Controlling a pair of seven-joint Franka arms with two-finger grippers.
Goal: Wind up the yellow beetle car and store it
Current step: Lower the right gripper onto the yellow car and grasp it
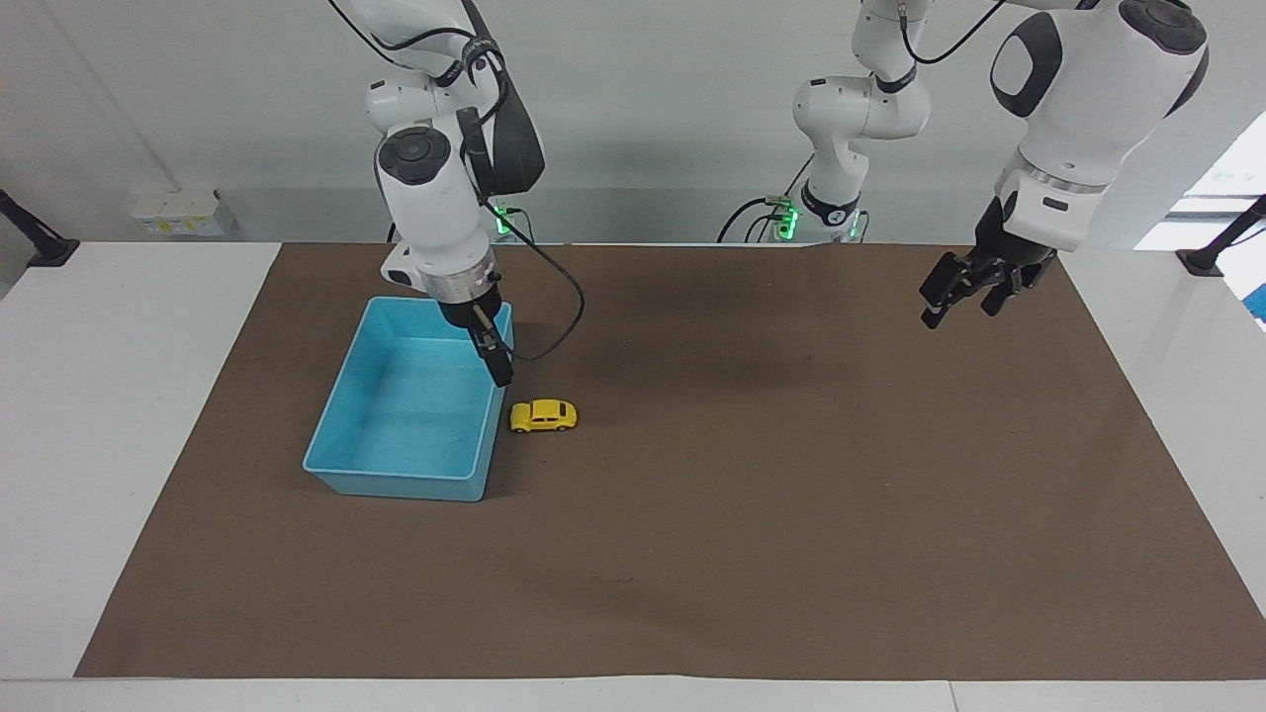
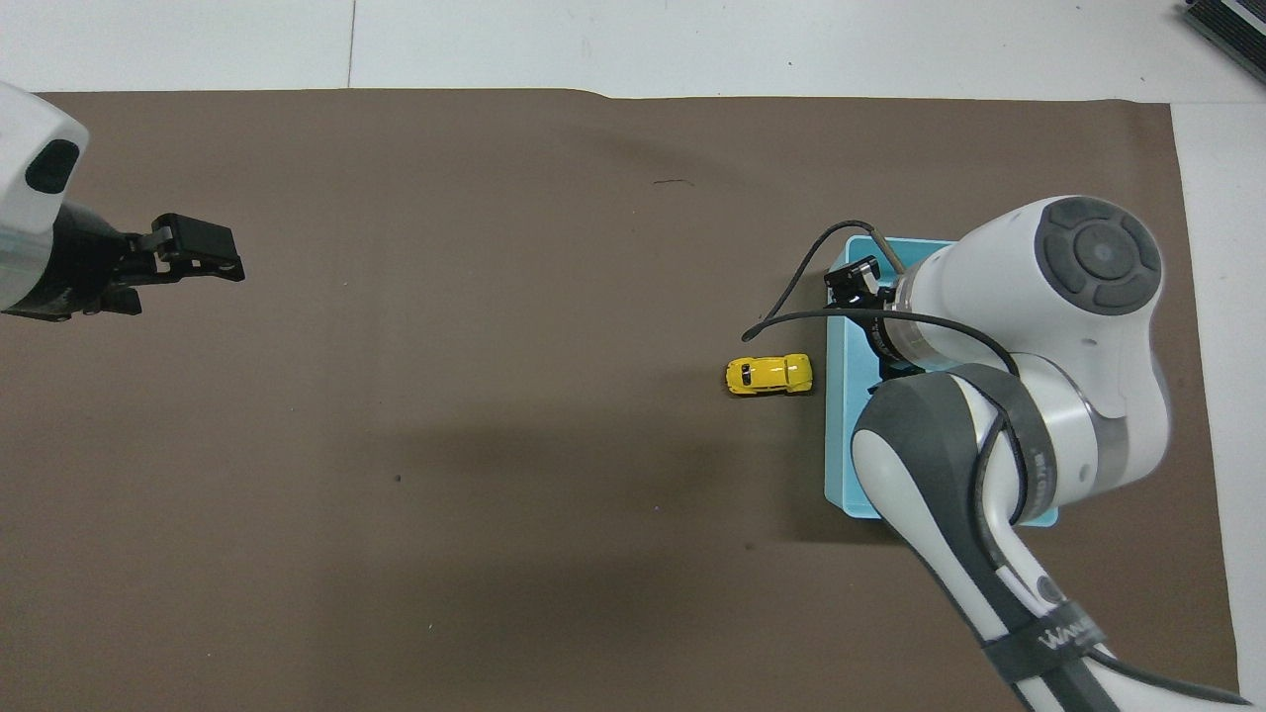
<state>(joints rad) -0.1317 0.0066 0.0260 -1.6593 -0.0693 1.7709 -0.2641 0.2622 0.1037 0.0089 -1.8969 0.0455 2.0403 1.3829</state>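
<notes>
The yellow beetle car [image 1: 543,415] [image 2: 769,374] stands on its wheels on the brown mat, right beside the long wall of the blue bin [image 1: 396,484] [image 2: 840,450] and outside it. My right gripper [image 1: 497,363] points down over the bin's rim on the car's side, close to the car and not touching it. It shows edge-on with nothing in it. In the overhead view its wrist partly hides it. My left gripper [image 1: 964,297] [image 2: 194,263] hangs open and empty over bare mat at the left arm's end of the table.
The bin is empty. A brown mat [image 1: 752,554] covers most of the white table. A black cable [image 1: 559,316] loops from the right wrist above the mat next to the bin.
</notes>
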